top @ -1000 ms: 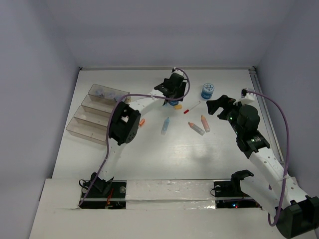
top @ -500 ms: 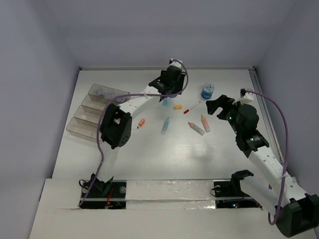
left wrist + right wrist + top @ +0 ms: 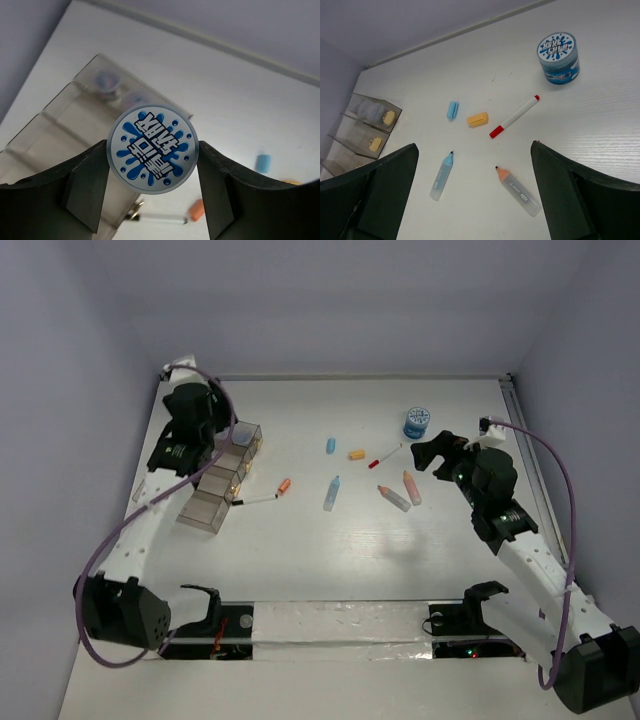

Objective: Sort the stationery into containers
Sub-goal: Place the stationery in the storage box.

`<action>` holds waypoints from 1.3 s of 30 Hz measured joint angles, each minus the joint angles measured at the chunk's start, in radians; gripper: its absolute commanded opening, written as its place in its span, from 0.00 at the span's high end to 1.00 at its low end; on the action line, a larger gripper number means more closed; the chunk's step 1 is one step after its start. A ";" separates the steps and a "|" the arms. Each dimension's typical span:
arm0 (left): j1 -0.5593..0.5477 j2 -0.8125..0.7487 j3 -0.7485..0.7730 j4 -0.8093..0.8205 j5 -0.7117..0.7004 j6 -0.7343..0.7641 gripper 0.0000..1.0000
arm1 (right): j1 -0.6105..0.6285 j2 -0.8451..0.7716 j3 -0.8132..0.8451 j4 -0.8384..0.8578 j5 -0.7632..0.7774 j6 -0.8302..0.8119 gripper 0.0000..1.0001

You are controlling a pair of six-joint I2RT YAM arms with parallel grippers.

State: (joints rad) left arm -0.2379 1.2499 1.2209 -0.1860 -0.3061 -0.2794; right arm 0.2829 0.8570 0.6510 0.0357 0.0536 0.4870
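A white table [image 3: 300, 540] sits between pale grey walls [image 3: 330, 300].

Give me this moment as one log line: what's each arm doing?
left gripper: shut on blue-topped tub, above clear bins | right gripper: open, empty, near loose markers | unsorted: second tub, red-capped pen

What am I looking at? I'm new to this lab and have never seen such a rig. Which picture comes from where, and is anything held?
These are two robot arms bolted to a white table. The overhead picture looks down from behind them; the other two come from cameras on each wrist, so the dark shapes at their edges are gripper fingers. The left gripper is shut on a round blue-topped tub above the clear bins. The right gripper is open and holds nothing. On the table lie a second tub, a red-capped pen and several short markers.
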 measured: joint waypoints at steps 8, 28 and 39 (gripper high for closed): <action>0.296 -0.130 -0.239 -0.102 0.059 -0.007 0.59 | 0.000 0.028 0.000 0.020 -0.027 0.001 0.00; 0.448 0.117 -0.274 0.071 0.036 -0.043 0.58 | 0.000 0.055 0.000 0.030 -0.069 0.000 0.00; 0.456 0.210 -0.231 0.098 0.020 -0.031 0.55 | 0.000 0.060 0.000 0.036 -0.079 0.000 0.00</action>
State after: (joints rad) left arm 0.2180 1.4601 0.9901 -0.0879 -0.2859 -0.3107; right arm 0.2829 0.9173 0.6510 0.0719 -0.0250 0.4873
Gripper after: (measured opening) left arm 0.599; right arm 0.996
